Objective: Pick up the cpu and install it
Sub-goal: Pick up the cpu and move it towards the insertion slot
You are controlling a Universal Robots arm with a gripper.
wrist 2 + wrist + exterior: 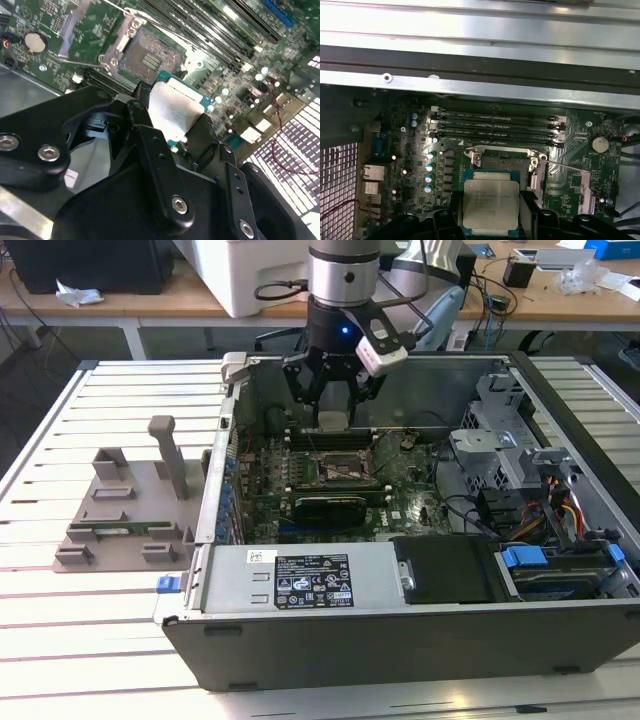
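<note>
Grips the cpu, a small flat square chip with a silver-grey metal lid on a green-edged board, in the black metal gripper; jaws clamped on two opposite edges of the chip, lid turned up toward the wrist. Carries several lines of faint dark print on that lid in the first wrist view, too faint to read. Hangs inside the open grey steel computer case, above the green motherboard and not touching it. Just ahead of the jaws and lower down: the square cpu socket, uncovered, with its silver metal frame around it and a thin wire lever running off to one side. Beyond the socket, farther from the jaws: four long black memory slots lying side by side. Off to one side of the jaws, well apart: a round silver coin battery on the board. Seen again in the second wrist view, the chip sits pinched between the jaws with the bare socket past its far edge. On the case's near side, well away from the jaws: a large black label with rows of white print and symbols, not legible. Outside the case, toward the exterior view's left: a grey plastic parts fixture on the white slatted table.
</note>
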